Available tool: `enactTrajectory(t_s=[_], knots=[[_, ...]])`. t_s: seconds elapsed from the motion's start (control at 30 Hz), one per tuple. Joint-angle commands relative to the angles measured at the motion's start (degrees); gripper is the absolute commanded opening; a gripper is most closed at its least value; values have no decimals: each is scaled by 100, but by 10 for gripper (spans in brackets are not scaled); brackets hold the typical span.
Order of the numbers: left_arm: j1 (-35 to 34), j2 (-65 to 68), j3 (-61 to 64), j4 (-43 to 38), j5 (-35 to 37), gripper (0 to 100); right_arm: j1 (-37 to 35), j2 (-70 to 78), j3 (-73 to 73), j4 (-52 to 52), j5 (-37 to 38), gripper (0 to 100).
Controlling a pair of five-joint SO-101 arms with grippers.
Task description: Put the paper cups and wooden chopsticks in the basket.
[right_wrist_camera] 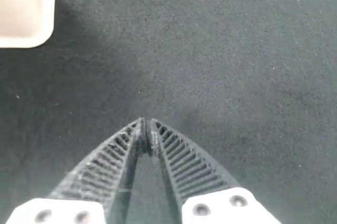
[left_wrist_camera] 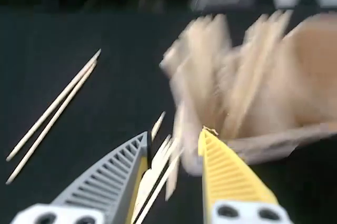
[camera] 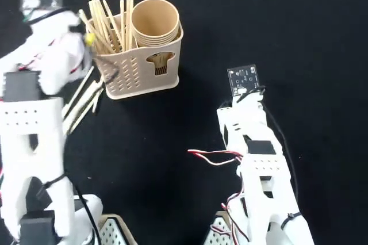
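1. The basket [camera: 141,75] is a beige plastic box with perforated walls and a cut-out in its front face. It stands upright at the far left part of the black bench [camera: 299,38].
2. The paper cups [camera: 155,20] are plain tan and nested into one stack. The stack stands mouth up in the right compartment of the basket.
3. A bundle of pale wooden chopsticks [camera: 106,23] stands in the left compartment. The sticks fan outward above the rim.
4. Several loose chopsticks [camera: 83,100] lie flat on the bench just beside the basket's left wall. They are roughly parallel and angled toward the basket.
5. The left arm [camera: 34,118] is white and is at the basket's left side. Its jaws, one grey and one yellow, stand well apart in the left wrist view. Some sticks show in the gap, close to the grey jaw. Contact cannot be judged there because of blur.
6. Two further sticks [left_wrist_camera: 52,113] lie side by side on the bench, apart from the jaws.
7. The right arm [camera: 259,159] is to the right of the basket, well apart from it. Its black jaws are pressed together at the tips with nothing between them, above bare bench.
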Motion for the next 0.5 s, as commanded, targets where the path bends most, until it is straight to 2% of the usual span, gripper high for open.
enactTrajectory(t_s=[0.0,0.2,0.33,0.47], knots=[[-1024,88,180,1020,-1064,162,-62,-136,-92,-62,44,13],[-1842,642,1490,949,-2620,162,-53,-136,-92,-62,44,13],[-2273,1222,2141,88,-3121,164,-53,-136,-92,-62,44,13],[-2325,1978,2747,-941,-3560,166,-53,-127,-92,-62,44,13]])
